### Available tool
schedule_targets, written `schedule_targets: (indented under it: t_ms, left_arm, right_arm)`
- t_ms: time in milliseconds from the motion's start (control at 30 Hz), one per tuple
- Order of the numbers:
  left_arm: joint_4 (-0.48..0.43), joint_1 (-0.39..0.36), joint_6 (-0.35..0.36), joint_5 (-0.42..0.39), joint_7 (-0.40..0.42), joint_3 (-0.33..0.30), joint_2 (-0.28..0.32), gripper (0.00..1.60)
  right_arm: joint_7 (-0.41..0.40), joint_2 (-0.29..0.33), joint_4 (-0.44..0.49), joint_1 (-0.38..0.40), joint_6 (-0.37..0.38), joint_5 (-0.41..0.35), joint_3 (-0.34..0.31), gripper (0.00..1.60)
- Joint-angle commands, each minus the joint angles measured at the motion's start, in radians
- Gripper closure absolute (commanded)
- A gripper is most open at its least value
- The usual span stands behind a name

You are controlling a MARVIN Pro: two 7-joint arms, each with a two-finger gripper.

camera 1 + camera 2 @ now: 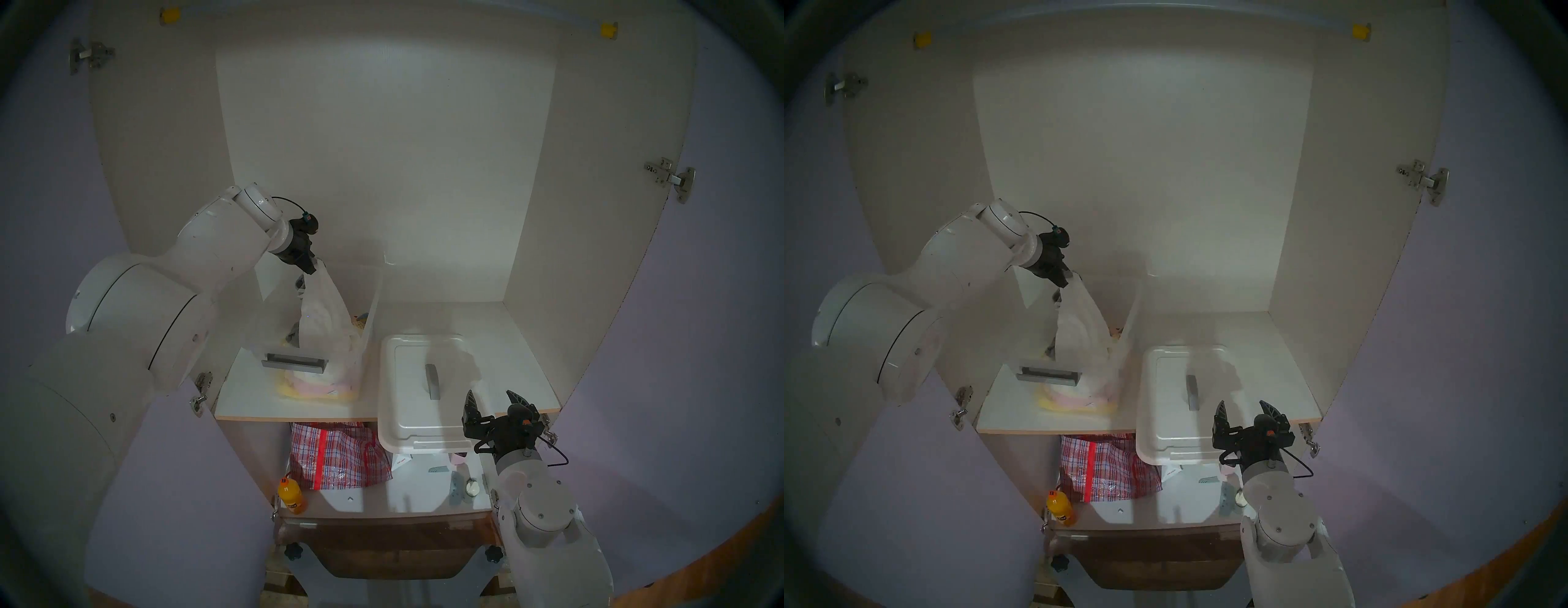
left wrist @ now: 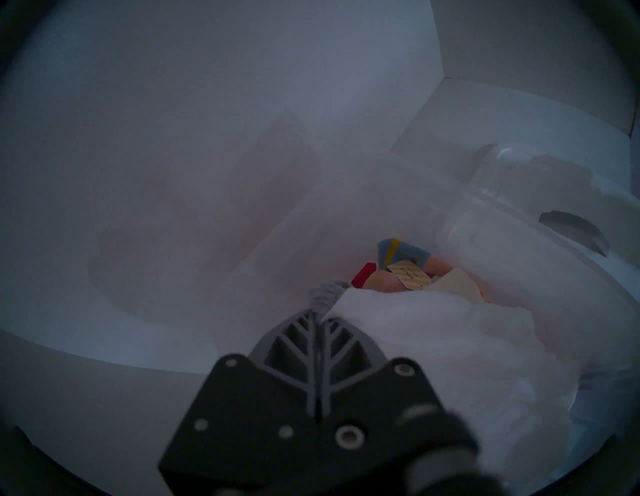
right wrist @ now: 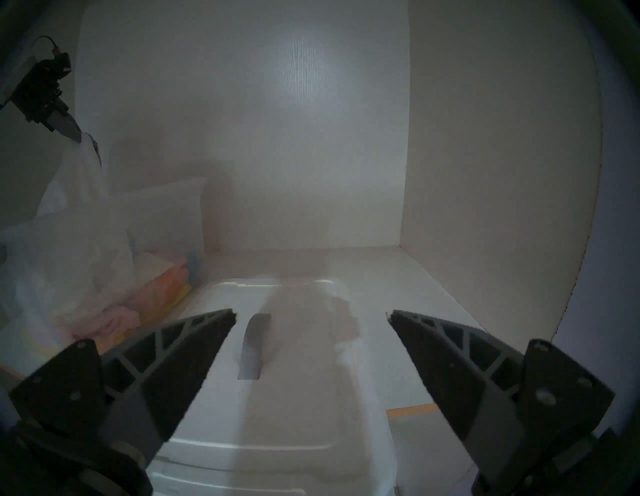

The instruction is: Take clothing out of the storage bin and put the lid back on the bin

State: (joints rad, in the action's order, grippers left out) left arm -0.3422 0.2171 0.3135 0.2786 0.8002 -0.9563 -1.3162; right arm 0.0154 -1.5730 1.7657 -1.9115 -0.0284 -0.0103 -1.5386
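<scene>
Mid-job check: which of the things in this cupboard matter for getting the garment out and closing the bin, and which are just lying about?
Part of the job:
- white garment, pinched in the shut left hand
- clear bin, open
- white lid, lying beside the bin
- right hand, open, near the lid

Just lying about:
- checked bag, lower shelf
- orange bottle
- folded pink and yellow clothes in the bin
</scene>
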Motion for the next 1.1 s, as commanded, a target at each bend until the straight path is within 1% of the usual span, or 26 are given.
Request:
schedule_targets:
  t_ms: [0,167,367,433,467,533,567,733,867,933,1000,1067]
  left_arm:
    - [-0.074,-0.034,0.01,-0.002,-0.006,-0.009,0.014,1.6]
    - [-0.132,-0.028,0.004,0.004,-0.017,-0.006,0.021,1.6]
    - [-0.215,0.004,0.024,0.002,-0.015,-0.007,0.034,1.6]
    - [-0.246,0.023,0.034,0.0,-0.011,-0.006,0.038,1.6]
    - [-0.259,0.031,0.039,0.0,-0.01,-0.006,0.04,1.6]
    - [-0.294,0.05,0.048,-0.002,-0.01,-0.008,0.047,1.6]
    - [-0.316,0.061,0.054,-0.003,-0.011,-0.009,0.051,1.6]
    - [-0.397,0.1,0.076,-0.003,-0.018,-0.015,0.067,1.6]
    - [-0.493,0.145,0.1,-0.003,-0.023,-0.022,0.091,1.6]
    - [-0.577,0.182,0.119,0.001,-0.031,-0.029,0.113,1.6]
    - [-0.636,0.209,0.133,0.004,-0.039,-0.034,0.131,1.6]
    - [-0.731,0.251,0.152,0.005,-0.046,-0.042,0.163,1.6]
  right_arm:
    - [0.0,-0.001,0.022,0.011,-0.006,0.0,0.002,0.0]
    - [0.0,-0.001,0.02,0.012,-0.006,0.0,0.002,0.0]
    - [-0.001,-0.001,0.019,0.012,-0.007,0.0,0.002,0.0]
    - [-0.005,-0.014,0.021,0.009,-0.005,-0.03,0.006,0.0]
    - [-0.005,-0.014,0.028,0.011,-0.019,-0.031,0.009,0.0]
    - [-0.003,-0.01,0.05,0.016,-0.019,-0.003,0.023,0.0]
    - [-0.007,-0.007,0.059,0.017,-0.008,-0.008,0.033,0.0]
    - [-0.018,0.004,0.097,0.016,-0.011,-0.024,0.069,0.0]
    - [-0.027,0.015,0.125,0.015,-0.005,-0.032,0.102,0.0]
    - [-0.028,0.022,0.145,0.015,0.002,-0.033,0.122,0.0]
    - [-0.035,0.03,0.163,0.021,0.009,-0.034,0.143,0.0]
    - [-0.039,0.042,0.182,0.031,0.012,-0.041,0.171,0.0]
